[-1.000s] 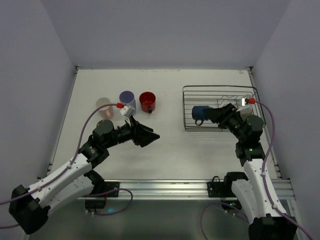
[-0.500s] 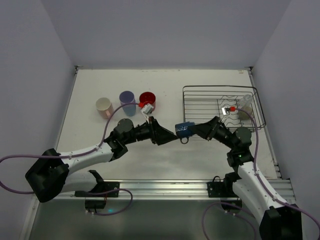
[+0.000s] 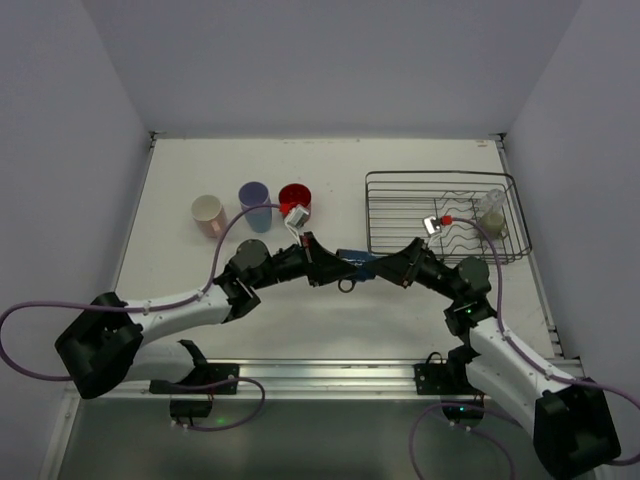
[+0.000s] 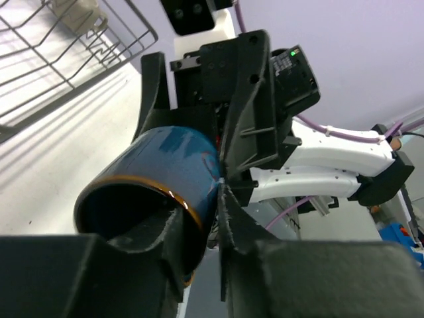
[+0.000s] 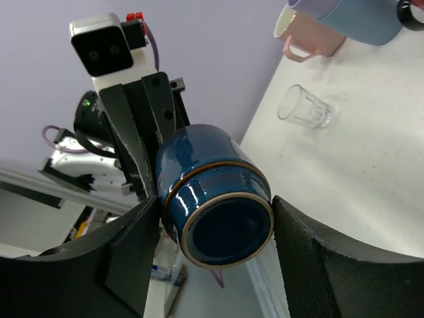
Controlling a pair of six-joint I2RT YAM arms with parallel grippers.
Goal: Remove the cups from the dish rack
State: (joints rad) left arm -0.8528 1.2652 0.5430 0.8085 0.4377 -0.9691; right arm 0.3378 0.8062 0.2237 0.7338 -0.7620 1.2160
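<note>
**Dark navy mug (image 3: 352, 260) held in the air between both pincers, outside the dish rack (image 3: 368, 215)**

The right pincer (image 3: 385, 268) grips the mug by its body, one finger on either side in the right wrist view. The left pincer (image 3: 328, 262) meets it from the other end and pinches the mug's wall at the rim. In the left wrist view, one finger is inside the mouth and the other is against the outside. The mug lies on its side above the surface (image 3: 330, 170), just left of the rack's near corner, with its handle hanging down. An olive-grey cup (image 3: 490, 212) sits in the rack's right end. Pink (image 3: 207, 213), lavender (image 3: 254, 196) and red (image 3: 295, 200) cups stand in a row on the surface, well left of the rack. A clear glass (image 5: 303, 107) shows near them in the right wrist view.
</note>
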